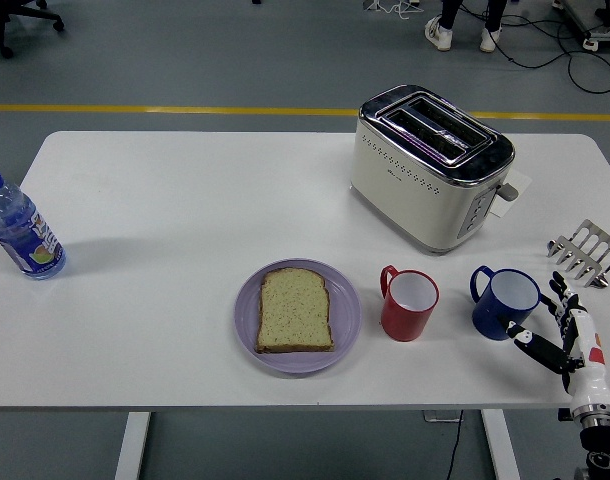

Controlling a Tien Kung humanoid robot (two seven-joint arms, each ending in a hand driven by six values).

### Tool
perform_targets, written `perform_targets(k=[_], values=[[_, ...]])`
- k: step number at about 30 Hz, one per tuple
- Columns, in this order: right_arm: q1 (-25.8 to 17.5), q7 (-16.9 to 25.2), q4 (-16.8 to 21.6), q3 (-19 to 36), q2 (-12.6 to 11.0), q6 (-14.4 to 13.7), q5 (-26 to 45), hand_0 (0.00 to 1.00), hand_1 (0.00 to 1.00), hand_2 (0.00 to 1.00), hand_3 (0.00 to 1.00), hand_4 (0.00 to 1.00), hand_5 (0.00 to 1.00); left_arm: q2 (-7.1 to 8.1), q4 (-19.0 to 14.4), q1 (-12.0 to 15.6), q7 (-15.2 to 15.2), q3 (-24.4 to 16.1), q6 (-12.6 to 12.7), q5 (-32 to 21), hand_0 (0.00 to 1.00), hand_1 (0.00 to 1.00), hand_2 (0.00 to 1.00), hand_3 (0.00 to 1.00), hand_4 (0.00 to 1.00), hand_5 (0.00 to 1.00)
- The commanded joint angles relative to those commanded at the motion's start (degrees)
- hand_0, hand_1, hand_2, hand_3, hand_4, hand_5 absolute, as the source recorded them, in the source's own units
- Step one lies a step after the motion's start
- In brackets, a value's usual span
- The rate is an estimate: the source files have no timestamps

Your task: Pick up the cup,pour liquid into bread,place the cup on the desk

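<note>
Right hand [563, 325] sits just right of the blue cup [504, 303], fingers spread, grasping nothing; bread [295, 310] lies on the plate [345, 320].
</note>
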Motion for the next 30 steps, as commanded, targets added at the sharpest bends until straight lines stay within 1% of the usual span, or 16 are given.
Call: perform_targets(k=[16,30], values=[[3.49,1.67,-5.32,-2.02,1.71,-1.4,1.59,0.992,0.889,0.988,0.998,0.985,0.19,-0.09,-0.01,0.05,-0.02,-0.03,-0.02,-0.06,0.637,0.646,0.655,0.549,0.322,0.838],[6.31,2.6,-9.33,-3.34,3.08,-1.89,2.68,0.991,0.886,0.988,0.998,0.984,0.183,-0.18,-0.02,0.02,-0.04,-0.06,-0.04,-0.03,0.637,0.644,0.655,0.549,0.319,0.835]])
